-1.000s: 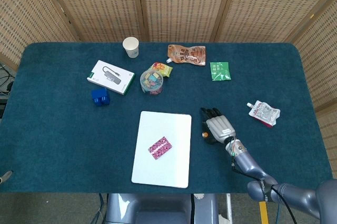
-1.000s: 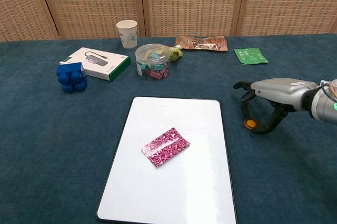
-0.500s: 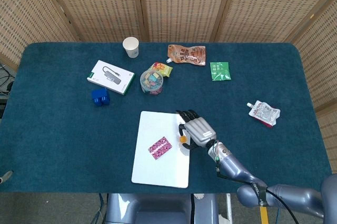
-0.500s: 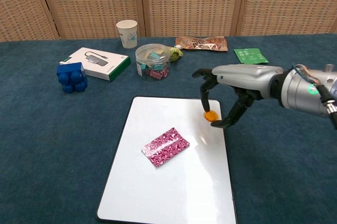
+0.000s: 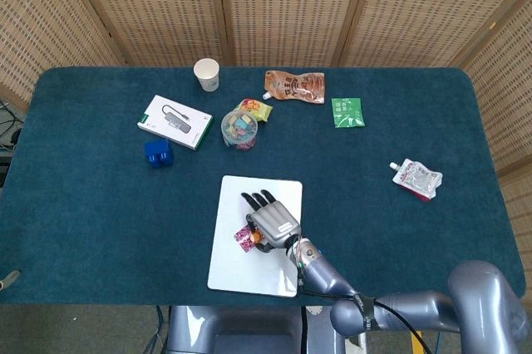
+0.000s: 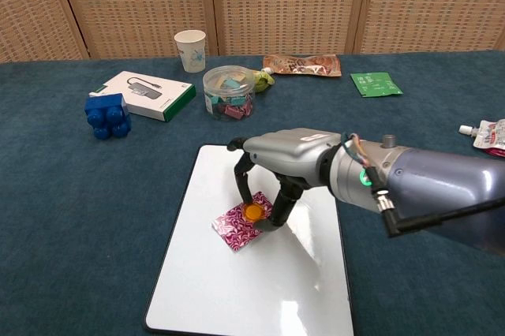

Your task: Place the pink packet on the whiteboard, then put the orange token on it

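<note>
The whiteboard (image 5: 235,267) (image 6: 221,281) lies flat at the table's near middle. On it rests the pink patterned packet (image 5: 242,238) (image 6: 230,230), partly covered by my right hand. That right hand (image 5: 270,225) (image 6: 272,164) hovers over the packet and pinches the small orange token (image 5: 256,237) (image 6: 252,212) between thumb and a finger. The token hangs right at the packet's top face; whether it touches is unclear. My left hand shows in neither view.
Behind the board stand a clear tub of clips (image 6: 229,92), a blue block (image 6: 106,115), a white-green box (image 6: 147,95) and a paper cup (image 6: 190,49). A brown pouch (image 6: 301,64), green sachet (image 6: 375,83) and a spouted pouch (image 6: 491,135) lie to the right.
My right hand has carried the orange token leftwards, from the cloth right of the board, across its right edge, to above the pink packet. The packet has not moved.
</note>
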Motion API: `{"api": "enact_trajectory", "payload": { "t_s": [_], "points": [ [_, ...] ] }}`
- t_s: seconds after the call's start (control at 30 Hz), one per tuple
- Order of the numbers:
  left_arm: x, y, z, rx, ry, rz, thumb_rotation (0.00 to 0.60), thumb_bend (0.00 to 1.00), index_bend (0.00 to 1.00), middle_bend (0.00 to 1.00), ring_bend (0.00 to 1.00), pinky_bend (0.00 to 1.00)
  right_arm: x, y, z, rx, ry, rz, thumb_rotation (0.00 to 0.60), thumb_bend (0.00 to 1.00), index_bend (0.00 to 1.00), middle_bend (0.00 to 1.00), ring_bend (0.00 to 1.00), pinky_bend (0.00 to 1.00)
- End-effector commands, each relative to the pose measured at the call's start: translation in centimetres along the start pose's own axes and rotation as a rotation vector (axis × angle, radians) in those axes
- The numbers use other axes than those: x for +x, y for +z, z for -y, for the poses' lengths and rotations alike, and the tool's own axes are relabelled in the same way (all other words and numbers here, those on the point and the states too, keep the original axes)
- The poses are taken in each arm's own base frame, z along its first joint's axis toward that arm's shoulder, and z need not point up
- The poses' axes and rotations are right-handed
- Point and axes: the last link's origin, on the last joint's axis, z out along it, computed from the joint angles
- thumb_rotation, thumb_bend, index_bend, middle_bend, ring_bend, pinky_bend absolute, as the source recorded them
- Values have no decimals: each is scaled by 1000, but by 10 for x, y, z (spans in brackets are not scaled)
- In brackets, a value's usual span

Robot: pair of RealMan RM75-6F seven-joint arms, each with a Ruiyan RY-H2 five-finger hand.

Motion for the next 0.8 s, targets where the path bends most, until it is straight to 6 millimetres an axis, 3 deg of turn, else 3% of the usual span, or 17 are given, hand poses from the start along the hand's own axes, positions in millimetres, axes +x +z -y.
{"api": "enact_trajectory", "payload": {
  "t_s": [0.03, 0.37, 0.6, 0.8],
  "points": [
    [0, 0, 0, 0, -2, 4, 600, 49, 0, 0, 0, 0, -2, 9, 10, -18, -2, 1, 600, 363, 579, 0, 0, 0],
    [1, 1, 3, 5, -16, 4, 600, 50, 0, 0, 0, 0, -6, 21, 26, -49, 11, 15, 600, 363, 578, 0, 0, 0],
    [3, 1, 4, 7, -23, 0, 600, 50, 0, 0, 0, 0, -9, 21, 23, -65, -20, 43, 600, 357, 405, 0, 0, 0],
    [3, 1, 4, 6, -20, 1, 600, 50, 0, 0, 0, 0, -3, 19, 23, -54, -22, 36, 600, 358, 383, 0, 0, 0]
  ]
}}
